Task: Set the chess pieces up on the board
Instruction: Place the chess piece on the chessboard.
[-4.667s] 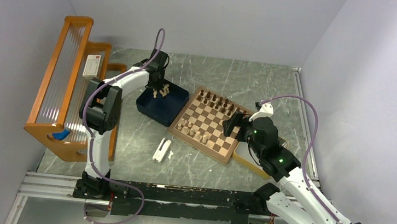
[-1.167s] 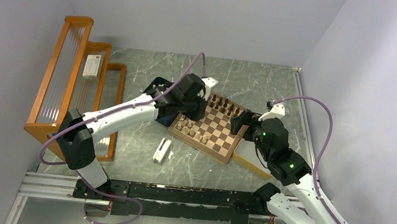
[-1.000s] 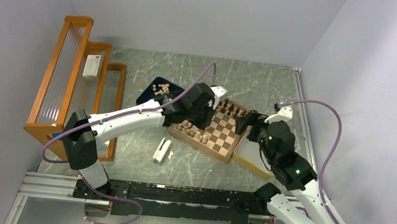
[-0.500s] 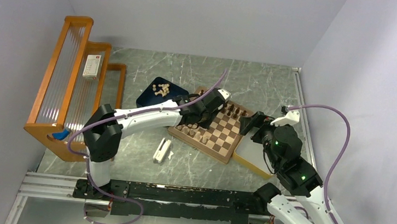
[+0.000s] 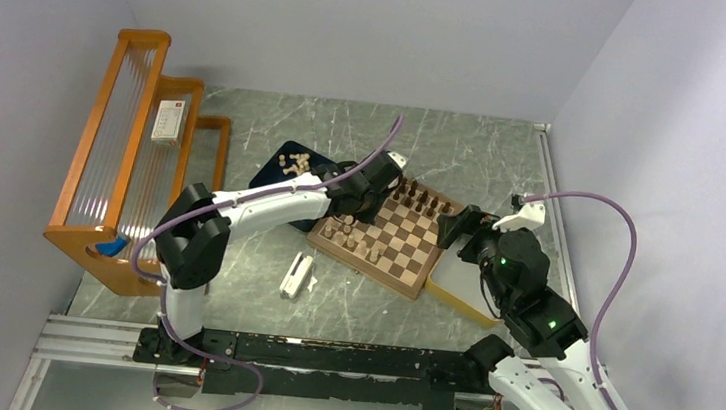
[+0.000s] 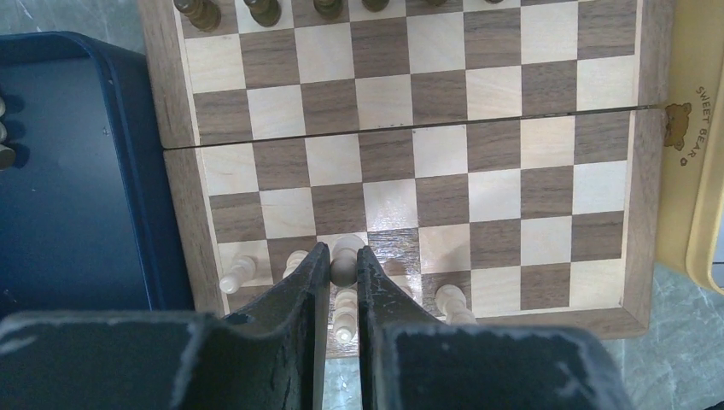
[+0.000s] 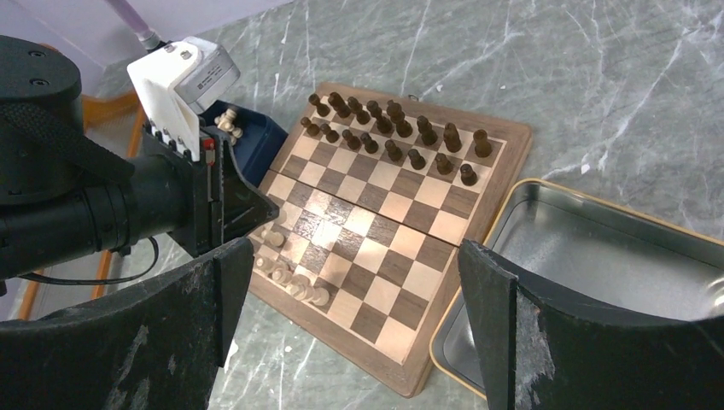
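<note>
The board (image 5: 404, 254) lies mid-table, with dark chess pieces (image 5: 416, 196) lined up in its two far rows and several pale pieces (image 5: 350, 241) in its near-left rows. My left gripper (image 6: 341, 260) is shut on a pale piece (image 6: 346, 249), held just over the pale rows next to other pale pieces (image 6: 450, 299). More pale pieces (image 5: 294, 163) lie in the dark blue tray (image 5: 275, 192). My right gripper (image 7: 354, 252) hangs open with nothing in it, above the board's right corner (image 7: 478, 231) and the yellow-rimmed tray (image 7: 598, 256).
An orange wooden rack (image 5: 134, 143) stands along the left wall. A small white object (image 5: 297, 275) lies on the marble table in front of the board. The yellow-rimmed tray (image 5: 457, 284) touches the board's right side.
My left arm swung from the blue tray to the board with a pale piece, then drew back toward the pale rows. My right arm retreated slightly to the right.
</note>
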